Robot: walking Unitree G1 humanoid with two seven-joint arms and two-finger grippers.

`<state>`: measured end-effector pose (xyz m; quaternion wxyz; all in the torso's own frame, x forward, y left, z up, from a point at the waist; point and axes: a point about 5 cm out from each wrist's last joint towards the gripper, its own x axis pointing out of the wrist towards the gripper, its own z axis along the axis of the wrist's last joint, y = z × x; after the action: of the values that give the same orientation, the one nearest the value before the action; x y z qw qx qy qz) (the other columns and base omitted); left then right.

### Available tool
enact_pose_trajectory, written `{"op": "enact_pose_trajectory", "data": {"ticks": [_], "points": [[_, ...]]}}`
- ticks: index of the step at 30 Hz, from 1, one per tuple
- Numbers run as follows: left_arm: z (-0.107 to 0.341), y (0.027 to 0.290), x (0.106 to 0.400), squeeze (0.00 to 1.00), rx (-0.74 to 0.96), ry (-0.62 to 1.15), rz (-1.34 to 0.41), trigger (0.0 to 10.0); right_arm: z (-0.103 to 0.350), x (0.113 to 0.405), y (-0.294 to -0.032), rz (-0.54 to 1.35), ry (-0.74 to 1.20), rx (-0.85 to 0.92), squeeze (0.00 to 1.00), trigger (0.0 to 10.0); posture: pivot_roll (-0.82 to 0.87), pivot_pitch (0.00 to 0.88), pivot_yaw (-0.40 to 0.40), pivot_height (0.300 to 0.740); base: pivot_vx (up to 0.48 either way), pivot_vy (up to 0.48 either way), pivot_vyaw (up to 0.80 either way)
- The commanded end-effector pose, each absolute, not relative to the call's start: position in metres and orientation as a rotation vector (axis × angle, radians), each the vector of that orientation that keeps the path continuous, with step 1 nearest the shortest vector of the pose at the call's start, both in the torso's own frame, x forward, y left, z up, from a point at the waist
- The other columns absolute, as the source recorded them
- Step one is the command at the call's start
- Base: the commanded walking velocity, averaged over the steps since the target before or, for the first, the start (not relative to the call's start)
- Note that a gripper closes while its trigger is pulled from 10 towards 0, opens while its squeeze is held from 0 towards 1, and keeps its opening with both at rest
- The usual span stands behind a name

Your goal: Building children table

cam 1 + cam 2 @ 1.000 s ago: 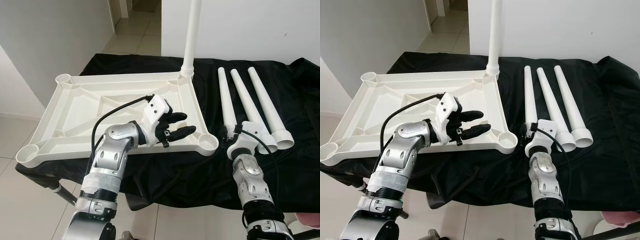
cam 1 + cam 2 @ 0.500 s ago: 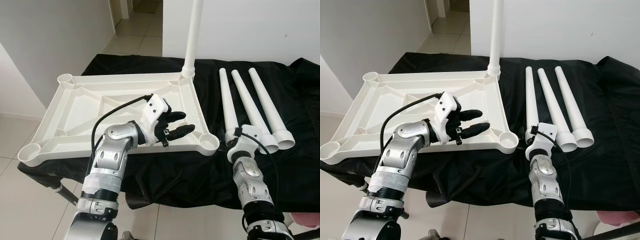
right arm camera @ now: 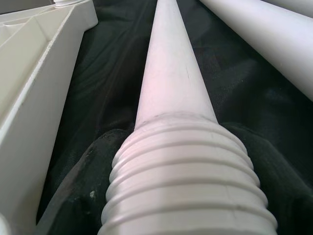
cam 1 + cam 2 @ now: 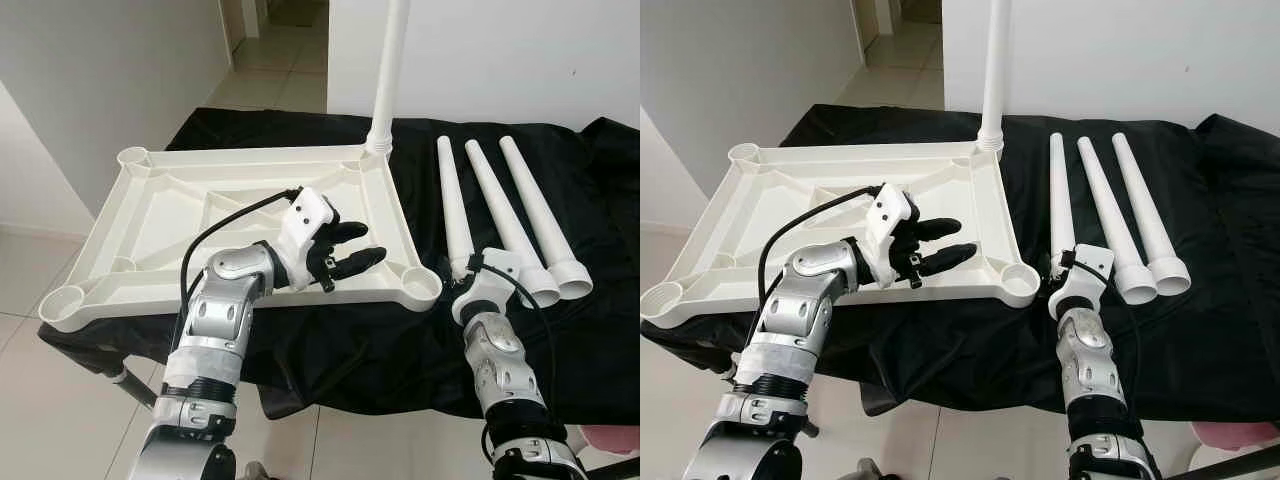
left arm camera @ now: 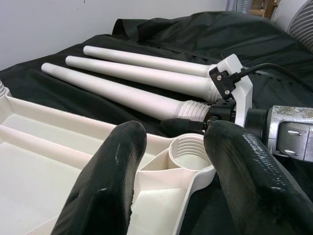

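Right gripper (image 3: pixel 181 196) clamped on leg (image 4: pixel 1061 205) threaded end; leg best lifted, thread aligned squarely into socket (image 4: pixel 1020 279) at 9 o'clock. Left gripper (image 4: pixel 345 248) spread wide, empty, above top (image 4: pixel 150 250).

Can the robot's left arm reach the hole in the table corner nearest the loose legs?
Probably yes. The left tool hovers open over the tabletop, pointing at that corner hole, with nothing between. The right tool and its leg lie just beside it.

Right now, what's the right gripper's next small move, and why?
Probably lift the leg it grips by the threaded end and swing it toward the empty corner socket just beside it. The right gripper looks closed around the threads, and one leg already stands in the far socket.
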<state>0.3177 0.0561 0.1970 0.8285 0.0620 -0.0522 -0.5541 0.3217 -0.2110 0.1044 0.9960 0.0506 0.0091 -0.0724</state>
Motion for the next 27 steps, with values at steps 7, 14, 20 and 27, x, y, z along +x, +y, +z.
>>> {"op": "enact_pose_trajectory", "data": {"ticks": [7,14,20,27], "points": [[0.212,0.069,0.336,0.0,0.128,-0.183,-0.858,10.0,0.108,0.328,-0.211,-0.15,0.05,0.119,0.0,10.0,-0.06,0.039,0.041,0.74,0.0,0.0,0.0],[0.225,0.065,0.343,1.0,0.051,-0.186,-0.863,10.0,0.14,0.343,-0.216,-0.198,-0.014,-0.043,0.0,10.0,-0.06,0.039,0.048,0.74,0.0,0.0,0.0],[0.232,0.068,0.346,0.0,0.073,-0.203,-0.844,10.0,0.161,0.347,-0.214,-0.214,-0.094,-0.168,0.0,10.0,-0.06,0.038,0.05,0.74,0.0,0.0,0.0],[0.245,0.073,0.351,0.0,0.01,-0.215,-0.852,10.0,0.191,0.345,-0.202,-0.192,-0.251,-0.184,0.0,10.0,-0.07,0.04,0.071,0.74,0.0,0.0,0.0]]}}
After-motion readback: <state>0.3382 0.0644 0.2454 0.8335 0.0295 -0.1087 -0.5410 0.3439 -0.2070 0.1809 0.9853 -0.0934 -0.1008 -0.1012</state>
